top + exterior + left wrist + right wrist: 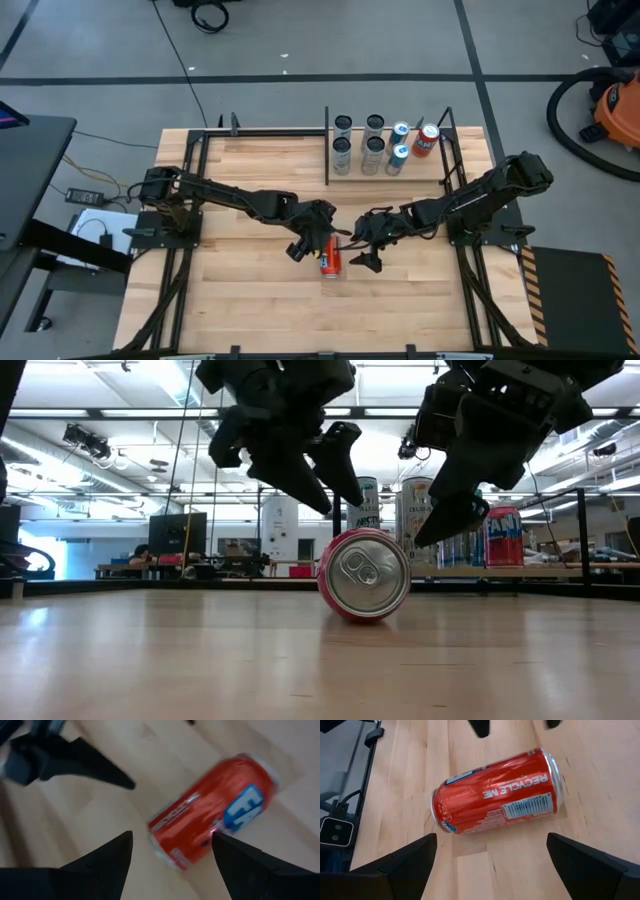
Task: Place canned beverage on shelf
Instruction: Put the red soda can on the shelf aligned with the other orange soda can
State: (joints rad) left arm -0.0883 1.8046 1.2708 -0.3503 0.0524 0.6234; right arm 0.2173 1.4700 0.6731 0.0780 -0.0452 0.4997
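Note:
A red can (pixel 331 257) with a blue and white logo lies on its side on the planked tabletop, its silver end toward the near edge (pixel 365 575). My left gripper (pixel 172 836) hangs open just above the can's left side, without touching it. My right gripper (pixel 492 837) hangs open just above and to the right of the can, also clear of it. The shelf (pixel 430 172), a pale wood panel edged with black rods, stands at the table's far right.
Several upright cans stand on the shelf, silver and blue ones (pixel 372 148) and a red-orange one (pixel 428 140). Black frame rails (pixel 190 190) run along both sides of the table. Bare tabletop (pixel 260 300) lies near and to the left of the can.

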